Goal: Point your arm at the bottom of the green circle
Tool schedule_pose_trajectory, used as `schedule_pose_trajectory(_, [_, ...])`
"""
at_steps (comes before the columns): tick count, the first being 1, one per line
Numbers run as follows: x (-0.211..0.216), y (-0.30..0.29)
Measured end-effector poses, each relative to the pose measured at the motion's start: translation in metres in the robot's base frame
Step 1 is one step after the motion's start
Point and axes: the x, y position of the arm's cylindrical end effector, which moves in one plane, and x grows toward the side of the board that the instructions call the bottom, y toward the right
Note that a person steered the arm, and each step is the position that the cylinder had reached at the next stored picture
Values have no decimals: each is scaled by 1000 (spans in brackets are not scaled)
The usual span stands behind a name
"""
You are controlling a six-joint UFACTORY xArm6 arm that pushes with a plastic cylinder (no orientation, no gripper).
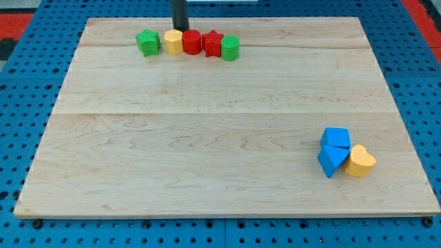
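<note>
The green circle stands at the right end of a row of blocks near the view's top. To its left in the row are a red star, a red round block, a yellow hexagon and a green star. My tip comes down from the view's top, just behind the gap between the yellow hexagon and the red round block. It is to the left of the green circle, with the red blocks between them.
A blue cube, a blue wedge-shaped block and a yellow heart cluster at the view's lower right. The wooden board rests on a blue perforated surface.
</note>
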Motion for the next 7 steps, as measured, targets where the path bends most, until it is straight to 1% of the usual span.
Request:
schedule_pose_trajectory(1, [6,112])
schedule_pose_trajectory(2, [34,217])
schedule_pose_trajectory(3, [114,159])
schedule_pose_trajectory(4, [126,90])
schedule_pose_trajectory(5, [114,69])
schedule_pose_trajectory(6, [102,89])
schedule_pose_trajectory(7, [102,113])
